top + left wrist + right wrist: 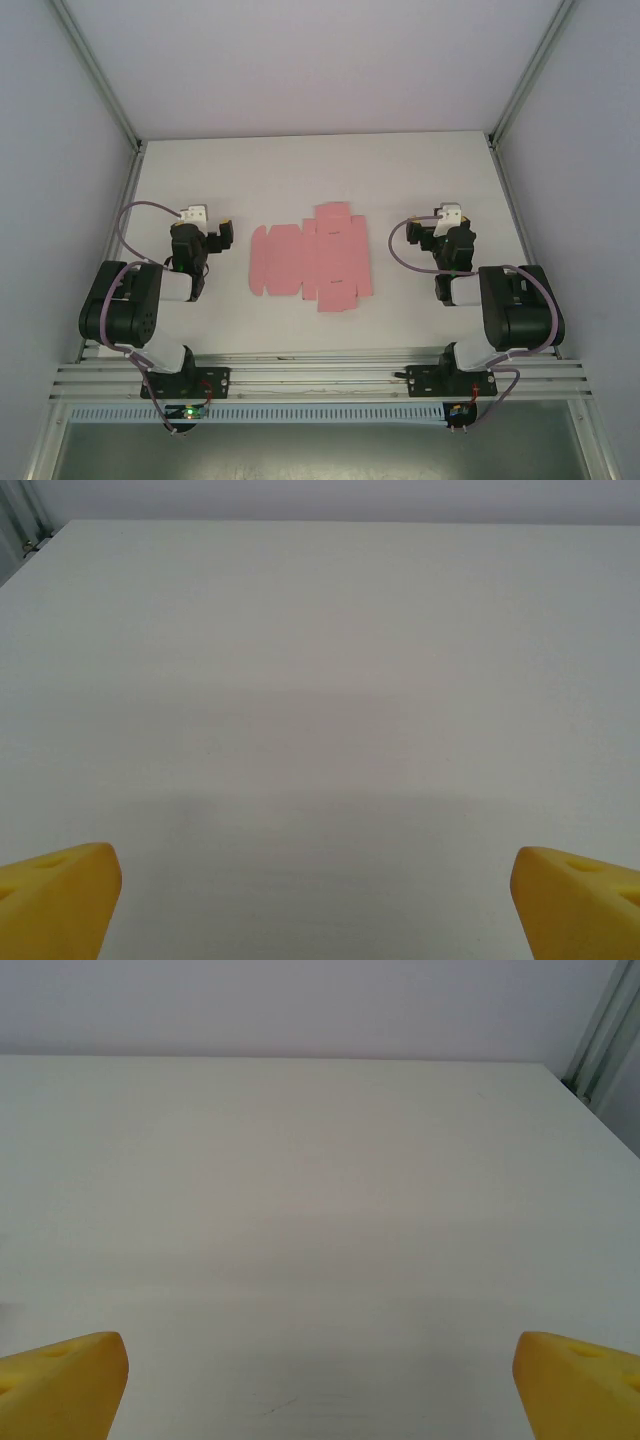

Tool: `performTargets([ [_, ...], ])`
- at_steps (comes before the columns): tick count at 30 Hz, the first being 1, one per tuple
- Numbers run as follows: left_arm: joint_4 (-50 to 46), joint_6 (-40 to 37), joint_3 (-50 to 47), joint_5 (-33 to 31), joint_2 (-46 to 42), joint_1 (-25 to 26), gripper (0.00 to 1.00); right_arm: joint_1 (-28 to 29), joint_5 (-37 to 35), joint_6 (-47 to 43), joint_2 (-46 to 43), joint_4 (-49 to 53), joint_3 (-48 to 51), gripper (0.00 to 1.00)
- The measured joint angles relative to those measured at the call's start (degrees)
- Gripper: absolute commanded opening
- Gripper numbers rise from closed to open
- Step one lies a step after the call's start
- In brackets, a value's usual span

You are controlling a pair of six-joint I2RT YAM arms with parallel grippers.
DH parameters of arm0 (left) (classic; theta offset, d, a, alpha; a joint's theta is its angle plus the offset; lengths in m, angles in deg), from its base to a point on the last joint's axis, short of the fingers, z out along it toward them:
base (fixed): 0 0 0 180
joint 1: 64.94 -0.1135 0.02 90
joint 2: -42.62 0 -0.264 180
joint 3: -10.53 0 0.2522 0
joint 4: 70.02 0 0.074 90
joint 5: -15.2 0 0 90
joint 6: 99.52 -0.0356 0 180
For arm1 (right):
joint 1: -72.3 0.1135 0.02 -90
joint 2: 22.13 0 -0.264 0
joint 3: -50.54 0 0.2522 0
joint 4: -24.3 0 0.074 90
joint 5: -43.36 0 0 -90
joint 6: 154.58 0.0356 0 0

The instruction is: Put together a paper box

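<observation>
Yellow fingertips (60,895) of the left pincer (320,905) sat at the 2 bottom corners of its wrist view, spread wide, with nothing between them but bare counter (320,680). Right pincer (320,1390) looked the same: spread, gripping nothing.

Paper box (310,260) was a flat pink die-cut sheet, unfolded, lying about mid-counter between the 2 pincers and touching neither. No flap looked raised from above.

Risks as I judged them:
- Sheet lay flush on a smooth counter, so there was no edge to get under. A fingertip pushed in low would likely skate the sheet toward the other arm or the far edge instead of lifting a flap.
- Card looked thin. Pinching off a score line would put a crease in the wrong place, and the small tabs could bend or tear.
- With 1 side unpinned, a fold would rotate the whole sheet. The other pincer had to hold it down.
- Both arms would work the same small patch, so finger-to-finger contact was a real chance.
- Folded flaps could spring back before the tabs locked.
</observation>
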State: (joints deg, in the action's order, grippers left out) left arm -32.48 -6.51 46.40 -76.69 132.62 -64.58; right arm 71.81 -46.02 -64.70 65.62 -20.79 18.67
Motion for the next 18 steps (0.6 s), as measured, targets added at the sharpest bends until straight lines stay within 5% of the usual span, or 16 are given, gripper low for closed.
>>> performTargets([
  [18, -0.6, 0.0, 0.0, 0.0, 0.0, 0.0, 1.0, 0.0, 0.0, 0.0, 0.0, 0.0, 0.0, 0.98],
])
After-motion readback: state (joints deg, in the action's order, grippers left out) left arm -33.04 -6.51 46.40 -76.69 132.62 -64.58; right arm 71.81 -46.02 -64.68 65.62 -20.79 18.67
